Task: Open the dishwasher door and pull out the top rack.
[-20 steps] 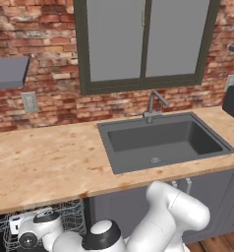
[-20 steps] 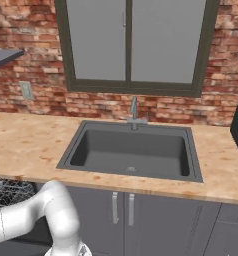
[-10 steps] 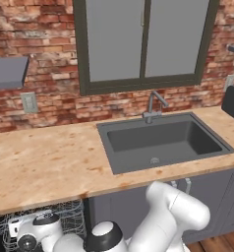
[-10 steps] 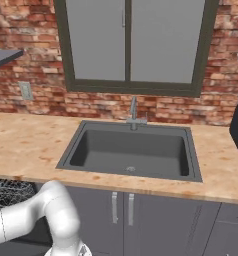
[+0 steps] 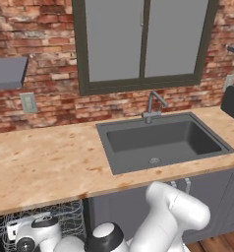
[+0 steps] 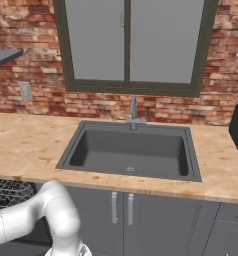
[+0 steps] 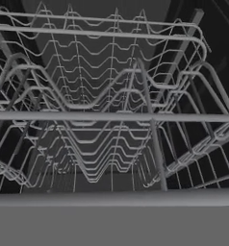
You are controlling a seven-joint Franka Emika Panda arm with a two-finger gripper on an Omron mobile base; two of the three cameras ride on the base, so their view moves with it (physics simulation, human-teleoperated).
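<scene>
The top rack (image 7: pixel 111 115) — a shallow basket of thin white-silver wire with wavy upright tines — sits under the front edge of the speckled wooden counter (image 5: pixel 45 162), at its left end, left of the dark grey rectangular sink (image 5: pixel 160 140). A straight horizontal rack wire crosses the hand view. Gripper opening — cannot tell from these views.

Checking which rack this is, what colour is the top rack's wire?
Pale silver-white wire, clearest in the hand view: the top rack.
</scene>
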